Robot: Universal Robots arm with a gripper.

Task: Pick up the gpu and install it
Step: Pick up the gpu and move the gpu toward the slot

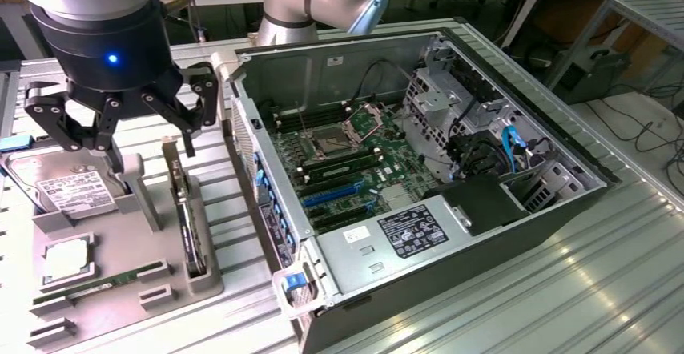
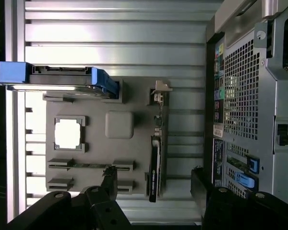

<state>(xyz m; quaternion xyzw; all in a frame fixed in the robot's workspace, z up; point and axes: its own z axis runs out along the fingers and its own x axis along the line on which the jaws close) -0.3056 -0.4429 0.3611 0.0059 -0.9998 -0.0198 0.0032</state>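
Note:
The gpu [image 1: 184, 210] is a thin dark card standing on edge in a slot along the grey holder tray [image 1: 128, 246], on the side nearest the open computer case [image 1: 428, 170]. My gripper [image 1: 144, 142] hangs open above the tray, over the card's far end and apart from it. In the wrist view the gpu [image 2: 155, 158] appears edge-on, with its silver bracket end toward the hard drive side. The gripper [image 2: 153, 182] straddles it from above: one of its fingers [image 2: 110, 179] is on the tray side, the other toward the case [image 2: 249, 105]. Nothing is between the jaws.
The tray [image 2: 96, 110] also holds a silver hard drive [image 1: 70, 186] with blue rails [image 2: 105, 81], a square processor [image 1: 66, 258] and a narrow memory stick [image 1: 96, 286]. The case lies on its side with the motherboard [image 1: 342, 154] exposed. Ribbed aluminium table [image 1: 556, 290] surrounds both.

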